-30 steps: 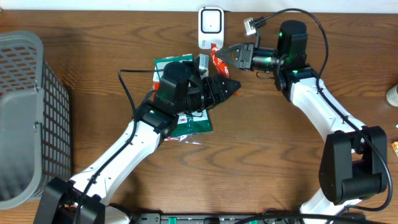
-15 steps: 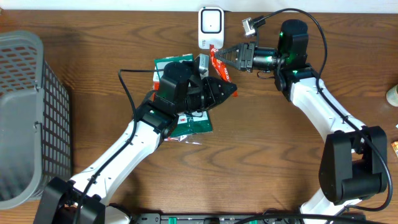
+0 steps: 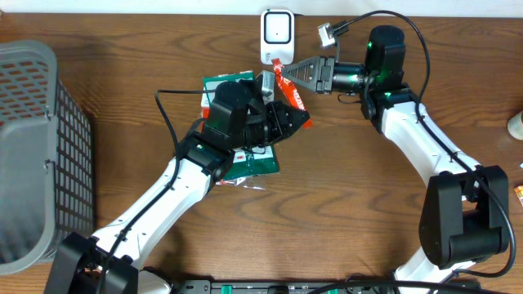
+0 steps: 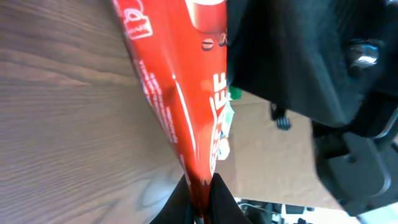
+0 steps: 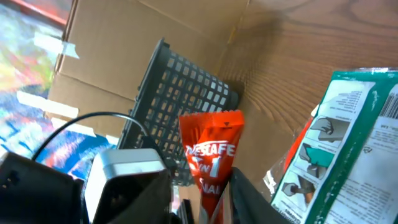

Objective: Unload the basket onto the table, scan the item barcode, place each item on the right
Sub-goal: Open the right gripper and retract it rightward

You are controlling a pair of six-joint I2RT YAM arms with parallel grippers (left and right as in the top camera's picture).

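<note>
sachet (image 3: 283, 78) is off the counter (image 3: 122, 49) at 12 o'clock, its top end just at 6 o'clock of the scanner (image 3: 277, 33). left pincer (image 4: 199, 186) is clamped tight on the sachet's 5 o'clock end, only the thin seam between the tips. right pincer (image 5: 202, 196) comes in from 3 o'clock and straddles the other end, narrowly parted with a gap showing on one side; doesn't look like it's carrying any load.

risks as i see them:
- one-end seam grip: the sachet can pivot or droop once it's tilted toward the scanner, so the barcode misses the window.
- right pincer backing out crooked could snag the foil and tug it out of the left's pinch.
- can't tell which face has the barcode; wrong face up = no read.
- right pincer parked at 6 o'clock of the scanner may shadow it.
- green packet (image 3: 222, 84) lies under the left arm, at 9 o'clock of the sachet; a low sweep could drag it.
</note>
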